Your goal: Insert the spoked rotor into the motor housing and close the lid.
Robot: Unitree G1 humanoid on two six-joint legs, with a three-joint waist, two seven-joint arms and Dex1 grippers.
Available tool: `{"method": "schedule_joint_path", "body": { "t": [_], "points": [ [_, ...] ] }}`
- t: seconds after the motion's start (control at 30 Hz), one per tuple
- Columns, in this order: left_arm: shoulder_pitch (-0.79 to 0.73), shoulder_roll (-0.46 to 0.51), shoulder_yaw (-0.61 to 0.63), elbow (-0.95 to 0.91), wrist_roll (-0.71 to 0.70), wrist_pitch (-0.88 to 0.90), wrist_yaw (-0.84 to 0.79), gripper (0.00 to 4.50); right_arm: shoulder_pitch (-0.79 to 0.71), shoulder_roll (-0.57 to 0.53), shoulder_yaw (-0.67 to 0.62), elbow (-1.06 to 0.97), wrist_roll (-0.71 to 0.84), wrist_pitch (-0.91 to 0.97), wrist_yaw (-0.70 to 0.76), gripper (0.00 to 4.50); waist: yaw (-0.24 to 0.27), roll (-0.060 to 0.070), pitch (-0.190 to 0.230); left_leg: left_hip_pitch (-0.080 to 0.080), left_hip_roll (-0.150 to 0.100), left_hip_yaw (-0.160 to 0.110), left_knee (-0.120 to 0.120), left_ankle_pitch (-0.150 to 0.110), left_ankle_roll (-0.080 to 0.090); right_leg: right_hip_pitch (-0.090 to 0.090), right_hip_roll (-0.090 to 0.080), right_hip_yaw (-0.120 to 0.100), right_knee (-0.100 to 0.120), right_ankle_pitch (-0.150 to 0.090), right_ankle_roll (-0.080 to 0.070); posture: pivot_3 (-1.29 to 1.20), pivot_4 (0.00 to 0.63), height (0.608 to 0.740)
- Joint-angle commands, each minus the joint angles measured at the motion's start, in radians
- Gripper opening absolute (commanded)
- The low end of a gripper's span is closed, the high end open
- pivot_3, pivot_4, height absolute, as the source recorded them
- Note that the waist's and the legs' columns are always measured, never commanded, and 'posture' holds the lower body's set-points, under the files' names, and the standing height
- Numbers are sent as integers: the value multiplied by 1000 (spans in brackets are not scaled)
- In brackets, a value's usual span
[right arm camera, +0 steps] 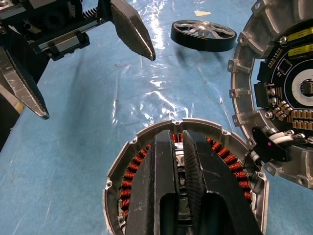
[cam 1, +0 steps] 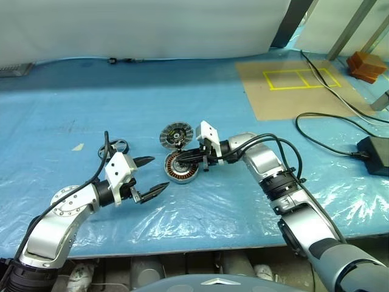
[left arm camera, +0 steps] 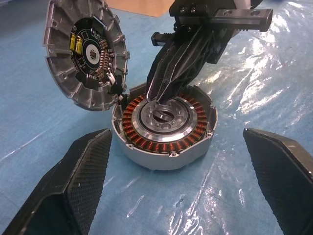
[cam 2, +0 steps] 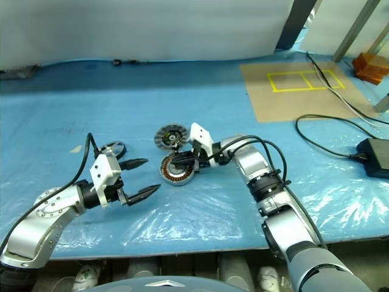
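Two grippers work over a blue plastic sheet (cam 1: 200, 103) spread across the table. The right gripper (cam 1: 184, 159) reaches in from the right, its black fingers pressed together with their tips down in the middle of the motor housing (cam 1: 180, 168). From the right wrist view the fingers sit side by side over the housing's hub, with the ring of copper windings showing on both sides; whether they pinch anything there I cannot tell. The housing lies flat on the sheet, open side up. The lid (cam 1: 176, 135) stands tilted up on edge just behind the housing, touching its rim, with its inner face of dark circuit board and ribbed silver border turned toward the left gripper. The left gripper (cam 1: 154, 176) hovers near the housing on the robot's left side, fingers spread wide and holding nothing, pointing toward the housing. The spoked rotor (cam 1: 117, 146), a dark ring with slim silver spokes, lies flat on the sheet beyond the left gripper, apart from the housing. A black cable (cam 1: 328, 149) and a power brick (cam 1: 374, 154) lie at the right.
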Motion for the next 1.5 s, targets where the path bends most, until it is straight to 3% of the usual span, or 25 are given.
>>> {"method": "schedule_joint_path", "body": {
  "t": [0.03, 0.2, 0.37, 0.47, 0.7, 0.97, 1.23, 1.5],
  "points": [
    [0, 8, 15, -42, -17, 3, -2, 4500, -6, 14, 2, 24, -18, -41, -28, 288, 0, 0, 0, 0, 0, 0, 0, 0, 0, 0, 0, 0, 0, 0, 0, 0, 150, 740],
    [1, 6, 14, -46, -18, 8, -1, 4500, 13, -8, 107, 126, -157, -187, -61, 288, 0, 0, 0, 0, 0, 0, 0, 0, 0, 0, 0, 0, 0, 0, 0, 0, 150, 740],
    [-1, 5, 14, -44, -19, 9, -2, 4500, 2, -6, 116, 179, -192, -236, -80, 288, -1, 0, -1, 3, 0, 0, 0, 0, 0, 4, 0, 0, 0, 0, 0, 0, 150, 740],
    [-2, 4, 11, -41, -18, 8, -2, 4500, -7, 4, 90, 188, -163, -238, -73, 288, -2, 0, -1, 4, 0, 0, 0, 0, 0, 5, 0, 1, 1, 0, 0, 0, 150, 740],
    [-10, -1, 4, -35, -15, 6, -1, 4500, -42, 30, -55, 64, 68, 15, 28, 288, 0, 1, -1, 1, 0, 0, 0, 0, 0, 1, 0, 1, 1, 0, 0, 0, 150, 740],
    [-16, -1, 1, -33, -15, 8, -2, 4500, -11, 37, -24, 42, 33, 6, 5, 288, 0, 1, -1, -1, 0, 0, -2, 0, 1, -1, 0, -1, 0, 0, 0, 0, 150, 740],
    [-17, -1, 3, -35, -17, 13, -2, 4500, -9, 24, 125, 212, -202, -178, -125, 288, -2, 1, -1, 2, 0, 0, -1, 0, 0, 3, 0, 0, 1, 0, 0, 0, 150, 740],
    [-21, -1, 0, -33, -17, 15, -5, 4500, -11, 43, 6, 114, -40, -52, -42, 288, -1, 1, -1, 5, 0, 0, 0, 0, 0, 6, 0, 1, 1, 0, 0, 0, 150, 740]
  ]
}}
